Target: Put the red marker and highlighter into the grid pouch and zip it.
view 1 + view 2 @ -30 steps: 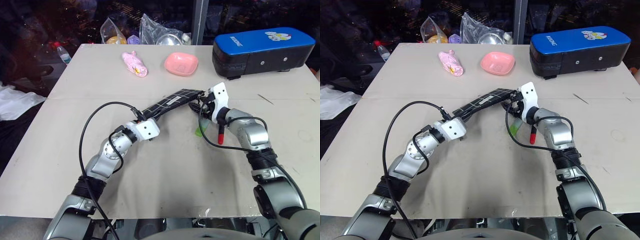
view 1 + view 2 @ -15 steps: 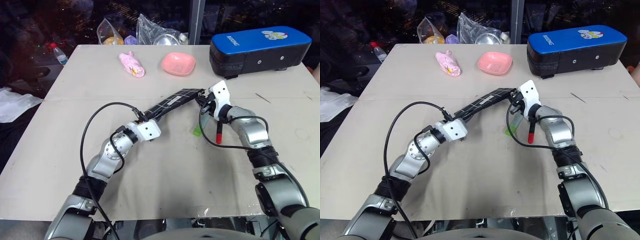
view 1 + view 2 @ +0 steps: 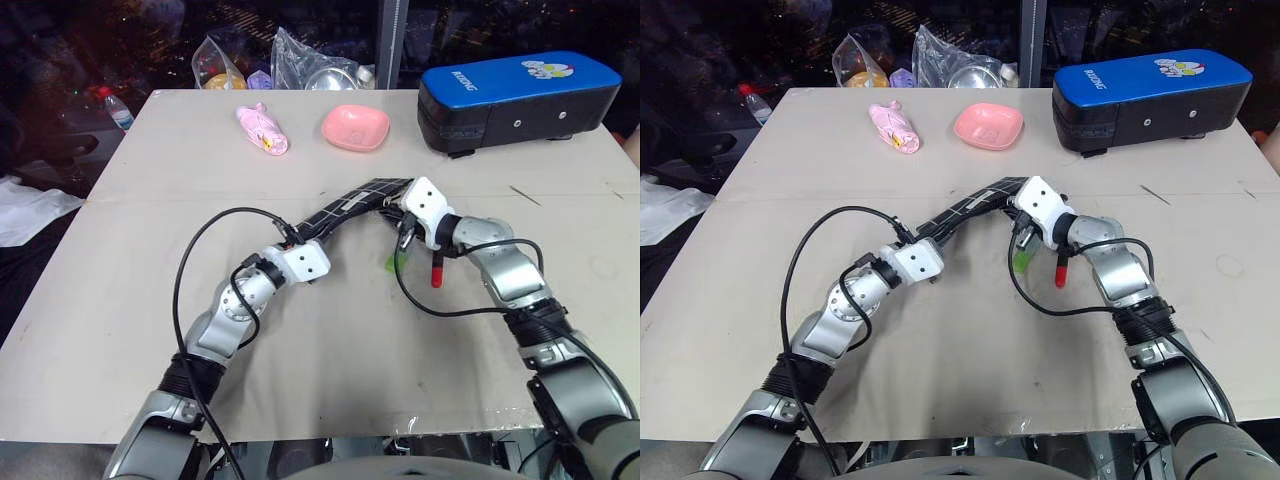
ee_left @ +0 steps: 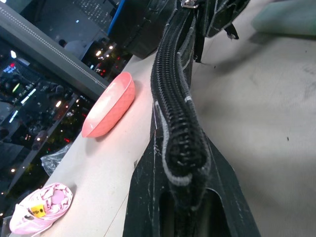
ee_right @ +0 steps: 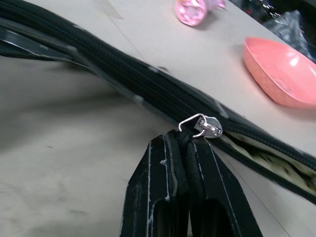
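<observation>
We see the grid pouch (image 3: 345, 210) held above the surface (image 3: 330, 340) at centre, our left fingers (image 4: 185, 197) clamped on its near end and our right fingers (image 5: 185, 192) pinched on its zipper pull (image 5: 201, 126). The red marker (image 3: 437, 272) and highlighter (image 3: 396, 262) lie at about four o'clock from it.

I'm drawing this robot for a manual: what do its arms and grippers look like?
Both arms are jointed silver-grey metal with black collars; a loose black cable loops beside each. A white boxy housing caps each wrist. The left gripper and right gripper each have two flat black fingers with scuffed pale edges.
</observation>
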Tool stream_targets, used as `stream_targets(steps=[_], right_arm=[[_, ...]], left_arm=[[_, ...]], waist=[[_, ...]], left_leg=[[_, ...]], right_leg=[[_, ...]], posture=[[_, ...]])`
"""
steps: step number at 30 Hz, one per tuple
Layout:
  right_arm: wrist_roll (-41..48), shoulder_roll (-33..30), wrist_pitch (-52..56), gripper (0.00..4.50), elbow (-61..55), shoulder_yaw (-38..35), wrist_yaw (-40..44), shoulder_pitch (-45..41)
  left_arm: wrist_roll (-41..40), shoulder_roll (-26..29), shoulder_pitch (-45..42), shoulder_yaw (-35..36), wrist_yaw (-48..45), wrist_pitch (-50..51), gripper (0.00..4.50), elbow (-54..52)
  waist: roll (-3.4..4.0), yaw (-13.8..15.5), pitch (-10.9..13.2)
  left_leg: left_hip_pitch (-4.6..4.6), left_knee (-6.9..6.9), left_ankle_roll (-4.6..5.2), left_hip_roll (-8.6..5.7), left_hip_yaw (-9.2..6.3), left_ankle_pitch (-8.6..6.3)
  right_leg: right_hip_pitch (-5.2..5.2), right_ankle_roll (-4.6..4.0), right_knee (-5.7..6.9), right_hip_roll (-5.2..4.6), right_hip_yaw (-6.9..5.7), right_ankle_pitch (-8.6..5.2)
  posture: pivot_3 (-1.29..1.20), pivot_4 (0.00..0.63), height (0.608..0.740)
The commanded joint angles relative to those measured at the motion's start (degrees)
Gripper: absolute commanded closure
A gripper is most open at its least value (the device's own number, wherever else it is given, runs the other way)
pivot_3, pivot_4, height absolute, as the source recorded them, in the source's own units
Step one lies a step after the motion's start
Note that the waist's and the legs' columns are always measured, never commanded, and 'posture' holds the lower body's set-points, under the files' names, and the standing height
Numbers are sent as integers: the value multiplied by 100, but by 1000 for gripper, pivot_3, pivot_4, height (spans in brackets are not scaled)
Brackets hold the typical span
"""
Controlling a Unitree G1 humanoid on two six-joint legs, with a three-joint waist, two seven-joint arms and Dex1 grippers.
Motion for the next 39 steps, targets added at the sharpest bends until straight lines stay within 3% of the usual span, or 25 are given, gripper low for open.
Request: stream_targets(steps=[1,26,32,33,34,38,39], right_arm=[[49,-2,-9,4447,-429,93,197,-9],[-253,420,346,4447,-1154,985,814,-251],[38,59,586,4447,-1322,670,1155,-99],[112,-44,622,3874,-1371,552,1190,-50],[217,-184,690,3613,-1497,370,1196,73],[441,-476,879,1837,-2133,-440,730,650],[488,-507,1086,1628,-2417,-724,519,879]], left_arm=[[34,-38,-42,40,75,2,4500,-259],[212,-122,129,6,36,40,4500,-408],[17,-136,65,136,4,121,4500,-374],[-25,-135,64,155,-10,137,4500,-396],[-74,-132,60,169,-38,160,4500,-437],[-313,-132,70,244,-176,299,4500,-651],[-400,-135,77,279,-219,367,4500,-721]], waist=[[0,1,0],[0,4,0],[0,12,0],[0,16,0],[0,24,0],[0,35,0],[0,28,0]], left_leg=[[0,0,0,0,0,0],[0,1,0,0,0,0],[0,1,0,1,-1,0],[0,1,0,0,-1,0],[0,1,1,0,-2,-1],[-1,1,1,0,-3,-1],[-1,0,1,0,-3,-1]], right_leg=[[0,0,0,0,0,0],[0,0,-1,0,0,0],[0,-1,-1,1,-1,0],[1,0,-2,0,-1,0],[1,-1,-2,0,-1,0],[2,-1,-5,-1,-2,0],[3,-1,-5,-1,-2,0]], posture=[[0,150,717],[0,150,717],[0,150,717],[0,150,717],[0,150,717],[0,150,717],[0,150,717]])
